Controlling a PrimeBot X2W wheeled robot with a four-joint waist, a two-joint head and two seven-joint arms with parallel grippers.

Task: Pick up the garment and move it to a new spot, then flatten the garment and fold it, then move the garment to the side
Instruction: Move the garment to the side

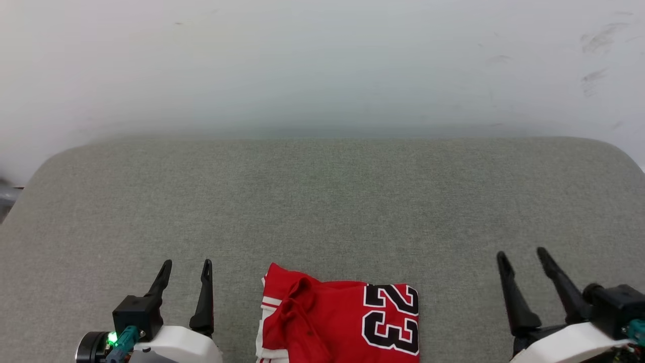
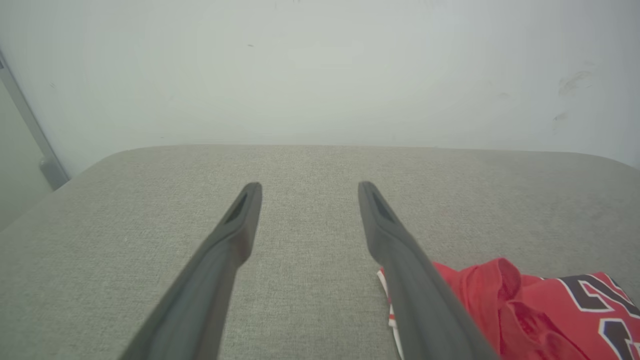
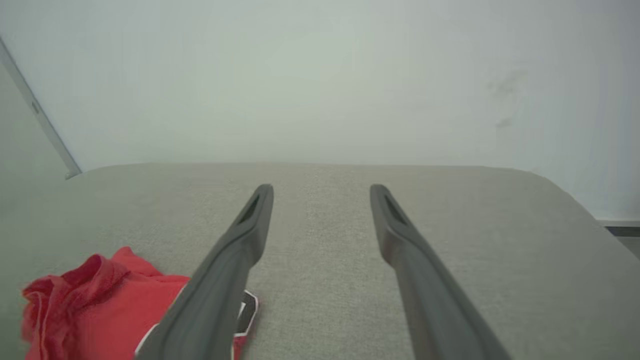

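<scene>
Directly before you, a folded red jersey shirt (image 1: 337, 322) with white trim and a black number 23 lies at the near middle of a grey fabric surface (image 1: 322, 201). Your left gripper (image 1: 186, 264) and right gripper (image 1: 521, 253) flank it without touching, both spread wide and empty.

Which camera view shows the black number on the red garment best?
The head view: the number on the garment shows whole, 23. The left wrist view cuts it off at the frame's corner; in the right wrist view a dark finger hides nearly all of it.
</scene>
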